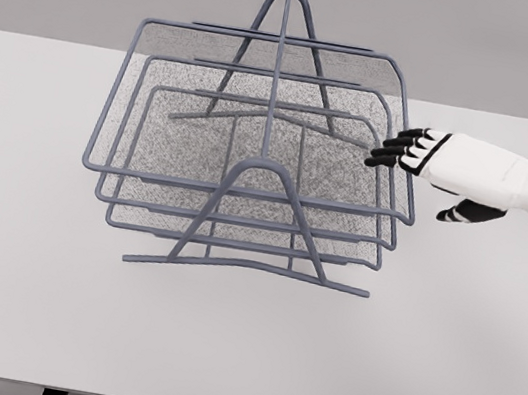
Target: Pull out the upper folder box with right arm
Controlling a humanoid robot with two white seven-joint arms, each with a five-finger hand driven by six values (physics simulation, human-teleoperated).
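Observation:
A grey wire-mesh folder rack [246, 245] with three stacked trays stands mid-table. Its upper tray [245, 192] is the widest, with its front rail at the near side. My right hand [406, 150] comes in from the right edge, white with black fingers. The fingers are stretched out and point left at the upper tray's right side rail [402, 140]. Their tips are at or just touching that rail, and they hold nothing. The thumb hangs below, apart from the rack.
The white table [24, 299] reaches past the rack on all sides. The rack's A-shaped feet [247, 268] spread to the left and right. A grey wall stands behind the table's far edge.

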